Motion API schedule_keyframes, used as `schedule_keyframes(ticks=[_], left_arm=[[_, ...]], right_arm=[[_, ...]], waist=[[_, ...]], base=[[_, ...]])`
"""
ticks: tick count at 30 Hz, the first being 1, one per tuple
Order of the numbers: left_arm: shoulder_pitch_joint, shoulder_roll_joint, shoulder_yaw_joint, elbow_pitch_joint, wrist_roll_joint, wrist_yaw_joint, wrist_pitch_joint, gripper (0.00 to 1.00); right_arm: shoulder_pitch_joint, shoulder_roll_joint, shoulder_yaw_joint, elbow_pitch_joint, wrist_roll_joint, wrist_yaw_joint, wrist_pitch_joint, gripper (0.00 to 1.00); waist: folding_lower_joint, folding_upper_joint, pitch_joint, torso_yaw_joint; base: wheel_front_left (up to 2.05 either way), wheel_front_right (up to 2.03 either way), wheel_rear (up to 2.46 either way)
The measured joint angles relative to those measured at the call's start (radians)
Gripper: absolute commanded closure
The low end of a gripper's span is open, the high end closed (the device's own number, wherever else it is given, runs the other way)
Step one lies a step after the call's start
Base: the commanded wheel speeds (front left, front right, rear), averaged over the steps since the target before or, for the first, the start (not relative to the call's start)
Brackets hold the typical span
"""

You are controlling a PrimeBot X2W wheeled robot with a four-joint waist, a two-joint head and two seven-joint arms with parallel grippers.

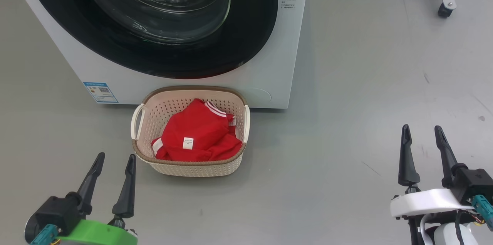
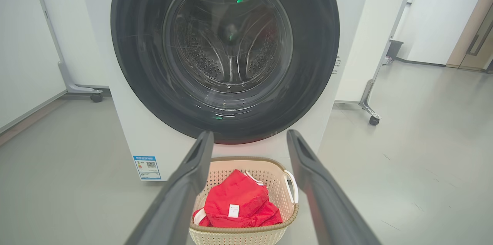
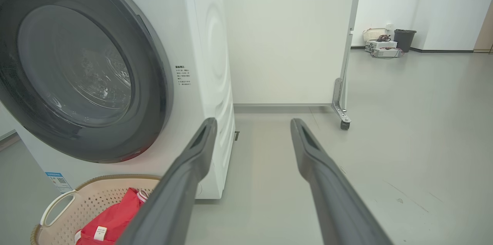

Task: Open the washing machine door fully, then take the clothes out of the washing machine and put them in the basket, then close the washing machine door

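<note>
Grey floor point(image 1: 366, 83) stretches wide right of the basket point(image 1: 192, 88) and washing machine point(image 1: 269, 75).

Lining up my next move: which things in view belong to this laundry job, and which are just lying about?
Job: washer, door, clothes, basket.
Lying about: bin, far basket, wheeled panel.
</note>
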Motion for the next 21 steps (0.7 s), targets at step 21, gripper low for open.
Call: schedule_keyframes(ticks=[21], left_arm=[[0.000,0.000,-0.001,-0.007,-0.003,0.000,0.000,0.00]], right_arm=[[0.010,0.002,-0.007,0.000,0.000,0.001,0.000,0.00]], waist=[[0.0000,0.0000,-0.013,0.001]], base=[[0.00,0.00,0.00]])
